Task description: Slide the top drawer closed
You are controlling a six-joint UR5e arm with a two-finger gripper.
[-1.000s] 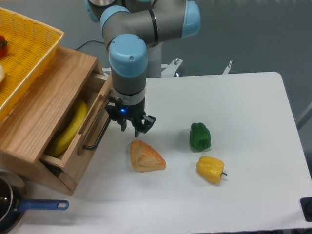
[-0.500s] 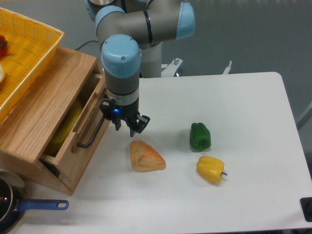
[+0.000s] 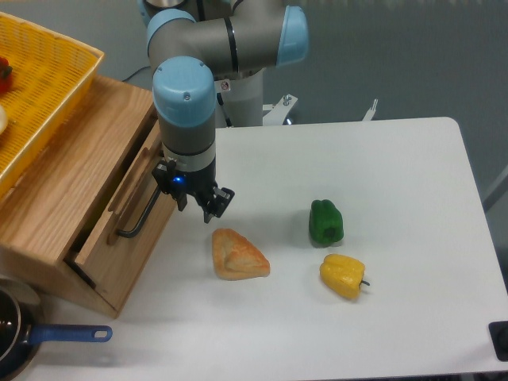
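Note:
The top drawer (image 3: 119, 218) is light oak with a thin black bar handle (image 3: 139, 218). It sits in the wooden cabinet (image 3: 67, 178) at the left and stands out only a little. The banana inside it is hidden. My gripper (image 3: 196, 203) hangs just right of the drawer front, close against it beside the upper end of the handle. Its fingers are about half open with nothing between them. Whether it touches the front panel I cannot tell.
A yellow basket (image 3: 36, 87) sits on top of the cabinet. A bread piece (image 3: 236, 255), a green pepper (image 3: 325, 221) and a yellow pepper (image 3: 343, 275) lie on the white table (image 3: 397, 175). A pan with a blue handle (image 3: 67, 334) is at the bottom left.
My gripper has moved left, and the top drawer has slid into the cabinet with it. The banana, visible before, is now covered.

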